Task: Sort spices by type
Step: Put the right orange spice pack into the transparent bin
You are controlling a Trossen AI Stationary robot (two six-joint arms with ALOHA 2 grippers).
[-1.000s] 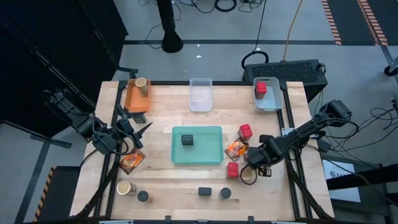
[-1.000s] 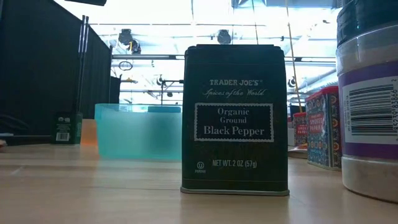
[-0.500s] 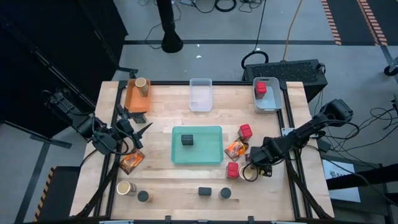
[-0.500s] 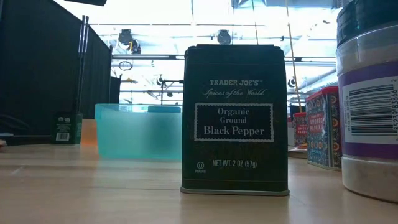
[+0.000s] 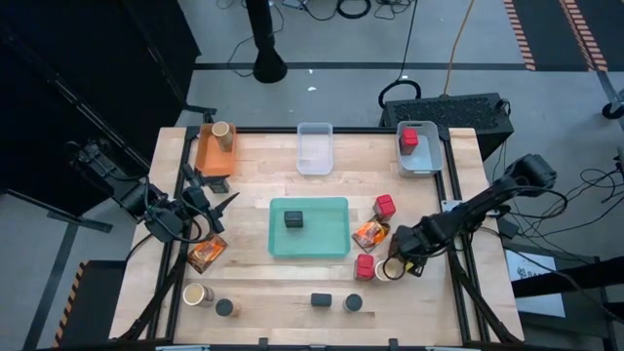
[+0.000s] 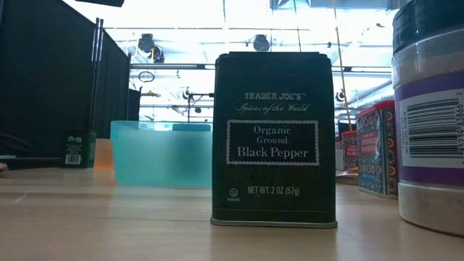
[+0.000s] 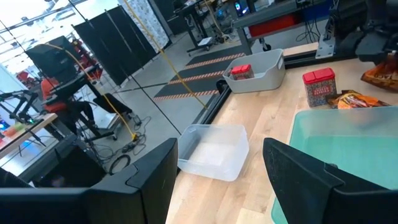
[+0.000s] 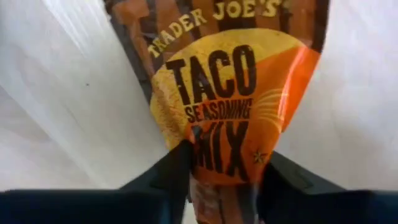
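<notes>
My right gripper (image 5: 392, 255) is low at the table's right side, closing on an orange printed taco seasoning packet (image 8: 230, 93), which is mostly hidden under it in the high view. A tan jar (image 5: 384, 271) and a red cube (image 5: 365, 265) stand right by that gripper. My left gripper (image 5: 219, 208) waits open at the left side, above a second packet (image 5: 207, 253). One dark block (image 5: 293, 219) sits on the teal tray (image 5: 327, 244). A tan jar (image 5: 221, 130) stands in the orange bin, and a red cube (image 5: 410, 136) in the grey bin. My right gripper has the taco packet between its two fingers (image 8: 158, 180) at the packet's narrowed end (image 8: 217, 165), just past the printed word MIX. The packet fans out wider away from the fingers. Whether it is lifted off the table, I cannot tell.
A clear bin (image 5: 314, 148) stands at the far edge. Another red cube (image 5: 385, 205) is on the right. Along the near edge stand a tan jar (image 5: 198, 294) and dark items (image 5: 224, 307), (image 5: 321, 300), (image 5: 353, 303). The low view is filled by a black pepper tin (image 6: 274, 138).
My right gripper has crept a little toward the table's near edge, closer to the tan jar. The left arm and the other spices have stayed where they were.
</notes>
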